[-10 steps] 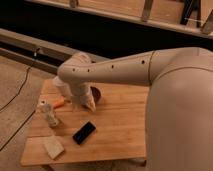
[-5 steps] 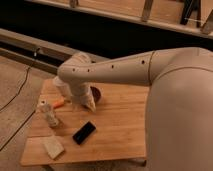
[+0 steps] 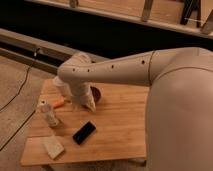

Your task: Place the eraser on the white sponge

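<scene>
1. Near edge: the white sponge (image 3: 53, 146) lies flat at the near left corner of the worktop (image 3: 125, 131), with nothing on it.

2. Just beyond and to the right of it, the eraser (image 3: 84, 132) lies flat on the wood. It is close to the sponge but clear of it, and no part of the robot touches it. Its long axis runs diagonally from near-left to far-right, and the near-left end points roughly towards the sponge.

3. Further back on the left, a white bottle (image 3: 49, 114) stands upright, with a small orange item (image 3: 58, 104) behind it.

4. Mid-worktop: the pincer (image 3: 89, 104) hangs at the end of the downturned wrist. It is above the wood, beyond the eraser and just in front of the dark maroon bowl (image 3: 96, 93). Its fingers stand apart and hold nothing.

5. The arm (image 3: 115, 67) reaches across from the right.

6. Change: none found. Arm, pincer and all items sit where they sat over the last second.

7. Judgement: the task is at its start, since the eraser is not grasped. The next move calls for bringing the pincer nearer and lower, and turning it to close across the eraser's short width. The flat block offers little height, so a slip is possible.
</scene>
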Robot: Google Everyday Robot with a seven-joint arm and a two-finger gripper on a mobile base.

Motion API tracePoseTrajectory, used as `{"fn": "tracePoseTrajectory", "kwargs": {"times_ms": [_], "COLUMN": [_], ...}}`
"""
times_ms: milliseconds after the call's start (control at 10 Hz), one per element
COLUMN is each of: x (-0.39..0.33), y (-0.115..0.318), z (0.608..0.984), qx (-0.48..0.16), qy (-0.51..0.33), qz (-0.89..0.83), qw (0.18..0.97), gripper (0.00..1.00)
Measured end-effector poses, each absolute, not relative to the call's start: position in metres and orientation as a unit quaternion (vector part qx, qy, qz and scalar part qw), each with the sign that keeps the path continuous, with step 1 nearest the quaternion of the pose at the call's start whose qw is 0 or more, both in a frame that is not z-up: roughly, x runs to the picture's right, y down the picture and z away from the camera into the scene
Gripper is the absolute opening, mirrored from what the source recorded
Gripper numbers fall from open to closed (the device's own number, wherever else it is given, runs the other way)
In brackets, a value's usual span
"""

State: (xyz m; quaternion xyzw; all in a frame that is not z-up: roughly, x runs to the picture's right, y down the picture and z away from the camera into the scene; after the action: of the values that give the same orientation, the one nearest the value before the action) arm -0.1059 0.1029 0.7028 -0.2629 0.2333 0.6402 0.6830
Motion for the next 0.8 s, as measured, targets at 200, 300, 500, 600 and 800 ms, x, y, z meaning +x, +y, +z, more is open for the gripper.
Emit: {"fn": "tracePoseTrajectory", "kwargs": {"times_ms": [200, 300, 500, 600, 800], "x": [-0.106, -0.103, -0.096, -0.095, -0.096], "y": [0.103, 0.107, 0.12, 0.128, 0.141], "z": [0.708, 0.712, 0.72, 0.723, 0.727], "qx": [-0.255, -0.25, -0.248, -0.251, -0.257], "qy": [0.216, 0.209, 0.206, 0.208, 0.21], "qz": [0.636, 0.633, 0.631, 0.631, 0.632], "qw": [0.696, 0.702, 0.705, 0.704, 0.7], "gripper": [0.65, 0.65, 0.65, 0.65, 0.65]}}
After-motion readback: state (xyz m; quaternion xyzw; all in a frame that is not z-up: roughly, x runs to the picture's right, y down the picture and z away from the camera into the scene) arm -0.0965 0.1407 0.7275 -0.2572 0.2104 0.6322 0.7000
